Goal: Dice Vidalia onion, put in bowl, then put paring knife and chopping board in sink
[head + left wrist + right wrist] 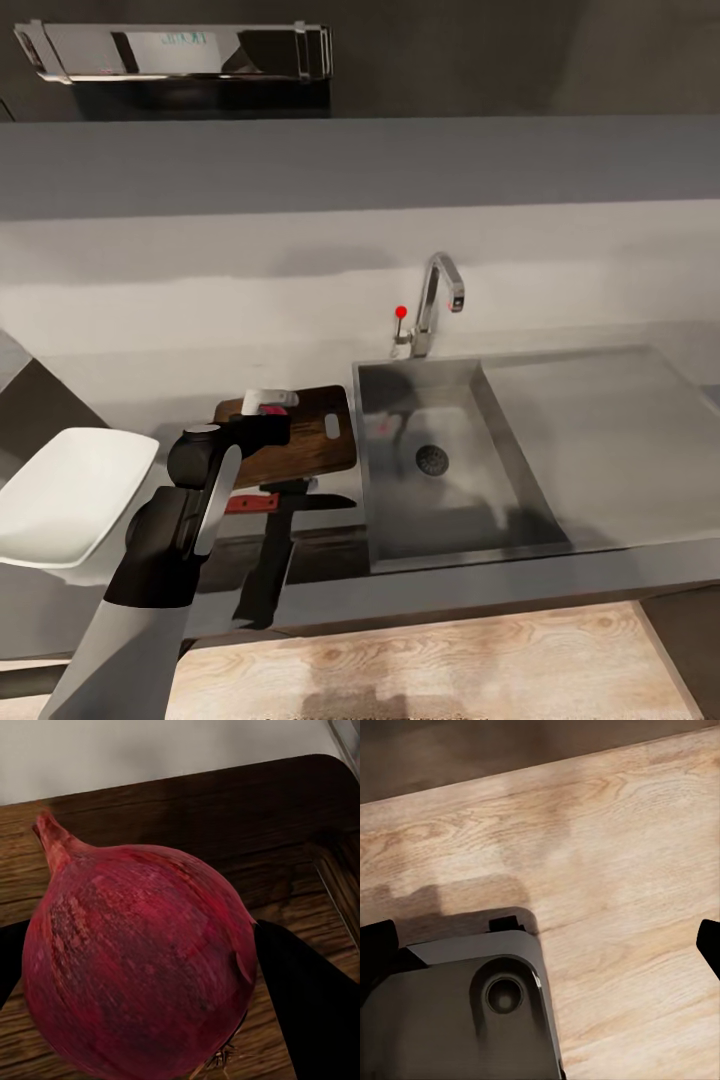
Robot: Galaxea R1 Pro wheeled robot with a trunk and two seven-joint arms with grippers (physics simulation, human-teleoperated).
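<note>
- Left gripper: the left wrist view shows its two dark fingers on either side of a red-skinned onion, pressed against its flanks; the jaws are spread to the onion's width and hold it.
- The onion sits over the chopping board, stem tip pointing toward the board's far edge; whether it rests on the wood or hangs just above cannot be told.
- Head view: the left arm reaches over the chopping board, which lies on the countertop just beside the sink.
- Paring knife: red handle, dark blade, on the countertop just in front of the board, blade tip toward the sink.
- Bowl: white, on the side of the board away from the sink; nothing visible inside.
- Sink basin: only the round dark drain shows inside; tap and red-knobbed lever behind it.
- Right wrist view: right gripper's dark finger tips at the frame edges, well apart, nothing between them; below lie the wooden floor and a grey part of the robot's base.
</note>
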